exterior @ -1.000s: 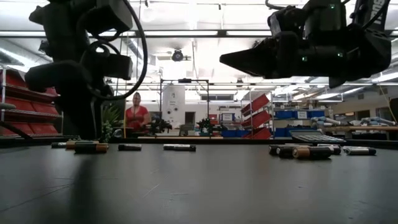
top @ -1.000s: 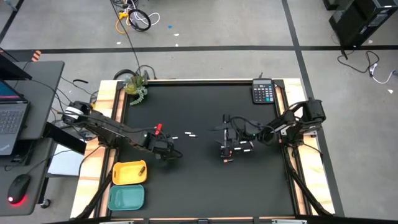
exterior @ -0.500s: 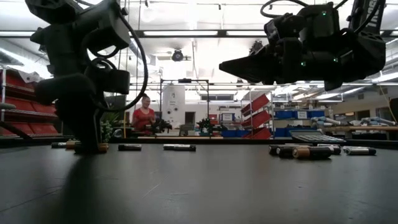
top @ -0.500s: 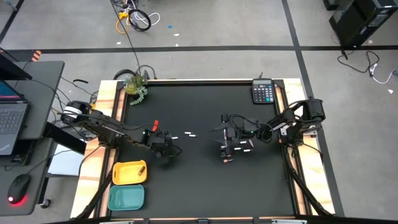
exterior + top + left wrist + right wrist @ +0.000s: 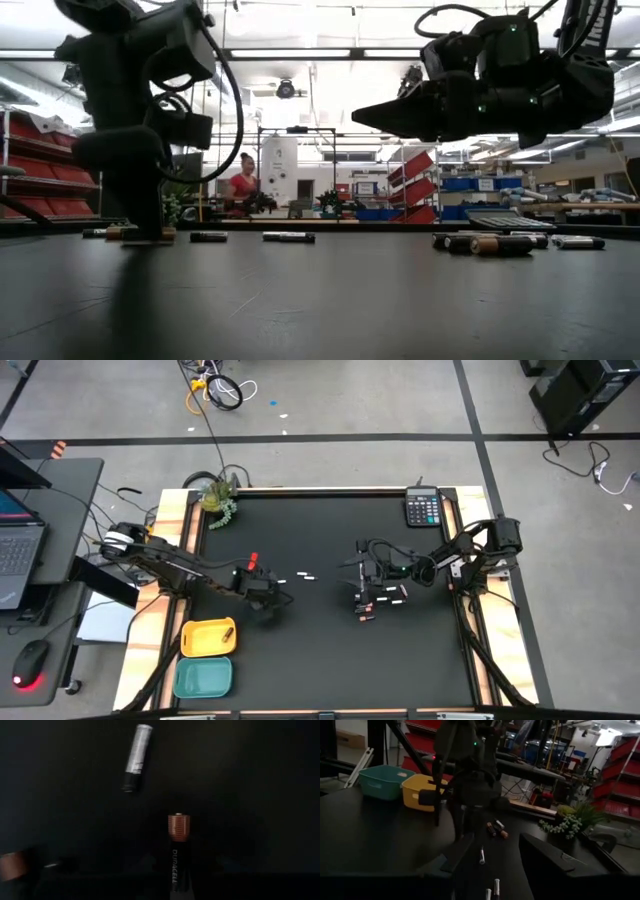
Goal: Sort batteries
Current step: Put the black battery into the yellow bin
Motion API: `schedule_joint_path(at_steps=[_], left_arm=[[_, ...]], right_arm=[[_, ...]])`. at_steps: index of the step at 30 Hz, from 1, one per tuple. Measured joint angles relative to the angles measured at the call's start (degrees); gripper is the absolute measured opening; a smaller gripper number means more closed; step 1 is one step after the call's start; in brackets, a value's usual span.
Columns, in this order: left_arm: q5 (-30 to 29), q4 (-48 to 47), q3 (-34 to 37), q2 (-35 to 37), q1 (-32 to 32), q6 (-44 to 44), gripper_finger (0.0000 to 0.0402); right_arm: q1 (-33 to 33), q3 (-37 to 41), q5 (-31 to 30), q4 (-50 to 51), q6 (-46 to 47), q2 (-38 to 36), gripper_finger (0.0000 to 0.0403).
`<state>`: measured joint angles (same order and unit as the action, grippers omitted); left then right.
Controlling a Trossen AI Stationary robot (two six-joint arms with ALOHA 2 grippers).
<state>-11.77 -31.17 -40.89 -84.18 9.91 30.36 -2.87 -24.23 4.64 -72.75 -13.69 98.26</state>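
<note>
My left gripper [image 5: 262,592] stands down on the black table left of centre, shut on a dark battery with a copper end [image 5: 178,851]. A silvery battery [image 5: 135,757] lies just beyond it. In the low view its fingers [image 5: 135,222] reach the tabletop and hide most of that battery. My right gripper [image 5: 362,585] hangs open well above the table [image 5: 365,112], holding nothing, beside a cluster of batteries [image 5: 387,596]. Three white batteries [image 5: 294,578] lie flat between the arms. My left gripper comes at the dark battery from above, with the battery lying along the view between its fingers. The battery's copper end [image 5: 179,826] sticks out past them. The place of contact is lost in darkness at the wrist view's bottom. The battery lies on the table.
A yellow tray [image 5: 207,637] holding one battery and a teal tray [image 5: 203,677] stand at the near left. A calculator [image 5: 423,508] sits at the far right corner, a small plant [image 5: 218,498] at the far left. A person stands in the room beyond.
My left gripper has gone down to the tabletop over the dark battery with the copper end. The person in the room behind has walked to the right.
</note>
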Motion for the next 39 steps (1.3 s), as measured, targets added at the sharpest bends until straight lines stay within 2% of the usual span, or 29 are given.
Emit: schedule_joint_path(at_steps=[5, 8, 11, 14, 17, 21, 23, 26, 32, 37, 39], left_arm=[[-0.91, -6.14, -4.46, 0.04, 0.06, -1.09, 0.0039], [2.45, -9.89, -8.93, 0.11, 0.31, -1.74, 0.0039], [8.79, -18.07, -14.32, 0.13, 0.30, -0.72, 0.0039], [14.46, -26.63, -20.39, 0.19, 0.54, 2.36, 0.0039], [17.17, -37.22, -25.10, 0.20, 1.83, 7.09, 0.0039], [20.33, -47.32, -26.15, 0.92, 6.70, 15.57, 0.0039], [20.52, -47.28, -25.35, 2.34, 10.85, 20.29, 0.0039], [20.12, -42.30, -23.04, 5.39, 17.16, 29.71, 0.0039], [15.86, -37.70, -18.52, 9.61, 27.43, 47.59, 0.0039], [15.47, -29.86, -12.17, 9.86, 31.85, 54.10, 0.0039], [15.34, -26.80, -9.36, 9.86, 32.43, 56.27, 0.0052]], right_arm=[[0.00, 0.00, -0.03, 0.14, 0.06, 0.00, 0.0169], [0.00, 0.00, -0.31, 0.25, 0.09, 0.00, 0.0169], [0.00, 0.00, -0.35, 0.52, 0.28, 0.00, 0.0169], [0.01, 0.00, -0.37, 0.52, 0.65, 0.00, 0.0169], [0.29, 0.00, -0.50, 0.68, 0.66, 0.00, 0.0169], [0.89, 0.00, -0.50, 1.71, 0.65, 0.00, 0.0169], [1.14, 0.00, -0.50, 1.85, 0.59, 0.00, 0.0169], [1.42, 0.00, -0.50, 1.88, 0.40, 0.00, 0.0169], [1.46, 0.00, -0.33, 1.67, 0.05, 0.00, 0.0169], [1.46, 0.00, -0.04, 1.62, 0.04, 0.00, 0.0169], [1.46, 0.00, -0.02, 1.62, 0.04, 0.00, 0.0169]])
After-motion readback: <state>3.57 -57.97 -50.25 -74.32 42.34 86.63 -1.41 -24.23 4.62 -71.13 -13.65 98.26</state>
